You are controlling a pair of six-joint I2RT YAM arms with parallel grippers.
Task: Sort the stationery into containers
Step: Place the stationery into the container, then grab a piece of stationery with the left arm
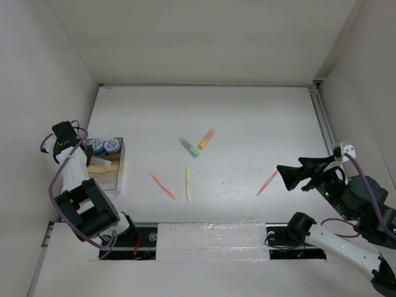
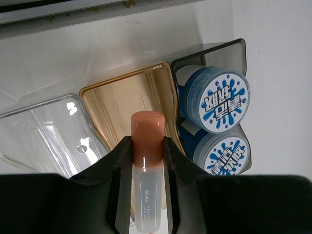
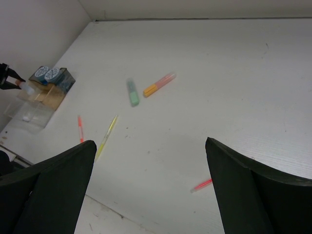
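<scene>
Above tray (image 2: 122,81), amber bay — left tool (image 2: 146,146) clamps orange highlighter (image 2: 146,130); right tool (image 3: 150,146) gapes empty.

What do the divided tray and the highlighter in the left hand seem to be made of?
The tray looks like hard glossy plastic: see-through clear, amber and smoky compartments with bright reflections. The highlighter is probably plastic too: smooth opaque peach cap, frosted whitish barrel with small print.

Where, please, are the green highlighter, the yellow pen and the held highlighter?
green highlighter (image 1: 189,147), top external view, middle of its body.
yellow pen (image 1: 187,183), top external view, middle of its shaft.
held highlighter (image 2: 148,175), left wrist view, clear barrel just below the cap.
</scene>
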